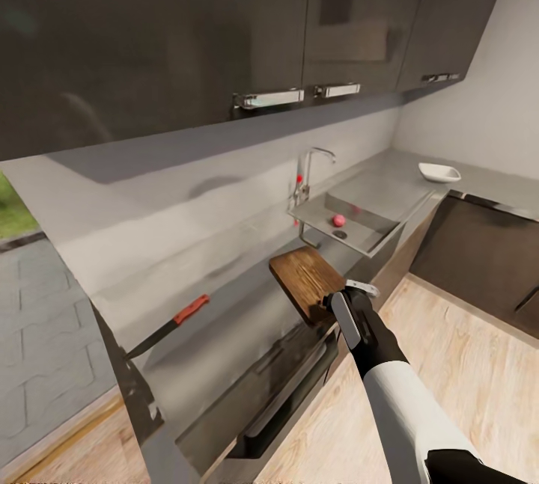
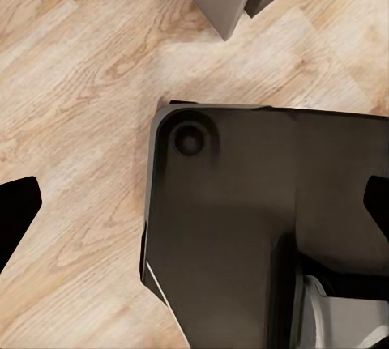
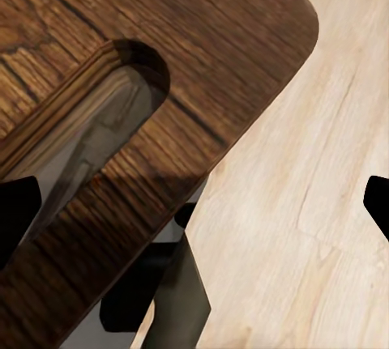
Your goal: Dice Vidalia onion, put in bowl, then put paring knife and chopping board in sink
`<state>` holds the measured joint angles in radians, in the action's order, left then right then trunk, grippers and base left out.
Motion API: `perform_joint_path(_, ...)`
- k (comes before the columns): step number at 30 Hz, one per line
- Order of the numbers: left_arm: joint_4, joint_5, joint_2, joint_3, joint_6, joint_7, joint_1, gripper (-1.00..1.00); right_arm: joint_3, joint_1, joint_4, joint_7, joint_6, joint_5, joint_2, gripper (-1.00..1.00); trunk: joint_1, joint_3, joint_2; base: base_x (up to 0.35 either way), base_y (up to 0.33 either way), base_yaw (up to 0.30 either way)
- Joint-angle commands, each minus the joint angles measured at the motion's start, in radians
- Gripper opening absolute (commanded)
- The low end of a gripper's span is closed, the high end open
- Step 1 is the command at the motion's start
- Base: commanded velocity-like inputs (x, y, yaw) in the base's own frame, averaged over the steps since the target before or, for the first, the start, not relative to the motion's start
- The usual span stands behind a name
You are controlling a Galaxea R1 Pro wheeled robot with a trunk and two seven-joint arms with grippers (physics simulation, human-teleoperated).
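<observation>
Right claw (image 1: 350,303) hovers released at the chopping board's (image 1: 307,280) near edge on the counter (image 1: 224,319); onion (image 1: 337,221) sits in the sink (image 1: 374,203), knife (image 1: 166,325) lies well apart. Left claw: can't tell.

Right tool (image 1: 346,303) at chopping board (image 1: 305,274)

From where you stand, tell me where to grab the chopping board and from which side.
Grip the chopping board at its near end, on the strip of wood between the slot handle and the rounded edge. That end juts past the countertop over the floor, so the right pincer, already hovering there, could likely close on it from the open floor side.
</observation>
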<state>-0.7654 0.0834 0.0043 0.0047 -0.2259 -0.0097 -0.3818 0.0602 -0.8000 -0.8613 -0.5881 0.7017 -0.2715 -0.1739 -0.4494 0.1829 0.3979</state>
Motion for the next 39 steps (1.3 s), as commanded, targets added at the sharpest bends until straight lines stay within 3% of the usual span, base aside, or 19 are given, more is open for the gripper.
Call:
perform_joint_path(1, -0.001, 0.009, 0.000, -0.001, -0.001, -0.001, 0.000, 1.00, 0.001, -0.001, -0.001, -0.009, 0.001, -0.010, -0.001, 1.00, -0.001, 0.003, 0.002, 0.000, 0.000, 0.000)
perform_joint_path(39, 0.000, 0.009, 0.000, -0.001, -0.001, -0.001, 0.000, 1.00, -0.001, -0.001, -0.001, -0.004, 0.004, -0.012, -0.001, 1.00, -0.001, 0.056, 0.002, 0.013, 0.000, 0.000)
